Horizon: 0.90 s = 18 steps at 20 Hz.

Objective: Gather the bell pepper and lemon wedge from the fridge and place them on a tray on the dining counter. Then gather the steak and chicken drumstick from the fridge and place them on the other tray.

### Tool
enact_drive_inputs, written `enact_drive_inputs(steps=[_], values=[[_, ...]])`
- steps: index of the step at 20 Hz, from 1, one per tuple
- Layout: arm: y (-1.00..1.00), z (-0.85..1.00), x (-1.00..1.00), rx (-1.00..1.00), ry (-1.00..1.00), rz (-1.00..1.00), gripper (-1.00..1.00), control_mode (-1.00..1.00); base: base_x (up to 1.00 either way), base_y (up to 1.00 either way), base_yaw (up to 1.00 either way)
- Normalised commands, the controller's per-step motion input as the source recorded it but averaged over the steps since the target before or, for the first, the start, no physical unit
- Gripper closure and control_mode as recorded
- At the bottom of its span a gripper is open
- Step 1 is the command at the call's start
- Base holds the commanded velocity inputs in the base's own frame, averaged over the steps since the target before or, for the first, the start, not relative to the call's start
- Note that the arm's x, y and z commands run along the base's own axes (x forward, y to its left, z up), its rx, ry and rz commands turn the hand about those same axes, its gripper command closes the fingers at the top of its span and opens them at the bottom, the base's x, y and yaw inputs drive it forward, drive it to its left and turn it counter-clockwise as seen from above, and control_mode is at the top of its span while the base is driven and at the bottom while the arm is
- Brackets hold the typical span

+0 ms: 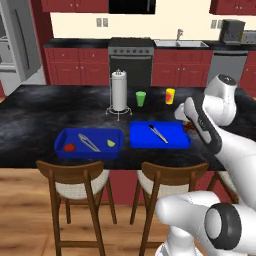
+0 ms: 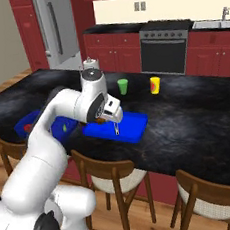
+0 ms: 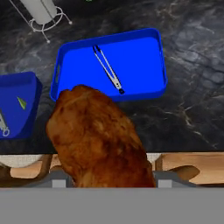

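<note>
Gripper (image 3: 105,183) part-open, clamped on browned chicken drumstick (image 3: 98,135), long axis running along the fingers. Suspended above counter edge, near side of right-hand blue tray (image 3: 151,41). Tray lies just ahead and below, tongs (image 3: 107,70) lying inside it.

A black marbled counter (image 1: 40,120) is seen bearing two blue trays (image 1: 89,144) (image 1: 160,135), a paper-towel holder (image 1: 119,91), a green cup (image 1: 141,98) and a yellow cup (image 1: 170,95).

Both base views look forward over the black marble dining counter (image 1: 30,125) – from opposite sides; the hand view looks down close.
</note>
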Motion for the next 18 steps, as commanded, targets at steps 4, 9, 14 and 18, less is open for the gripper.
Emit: enact_drive_inputs(steps=[4,9,14,18], values=[[-0.17,-0.02,0.77,0.0,0.2,-0.03,1.0,-1.0,0.0,0.0,0.0],[-0.18,-0.24,0.56,0.0,0.08,0.0,1.0,-1.0,0.0,0.0,0.0],[-0.13,-0.42,0.32,0.0,0.0,0.0,1.0,-1.0,0.0,0.0,0.0],[-0.06,-0.56,0.34,0.0,0.0,0.0,1.0,-1.0,0.0,0.0,0.0]])
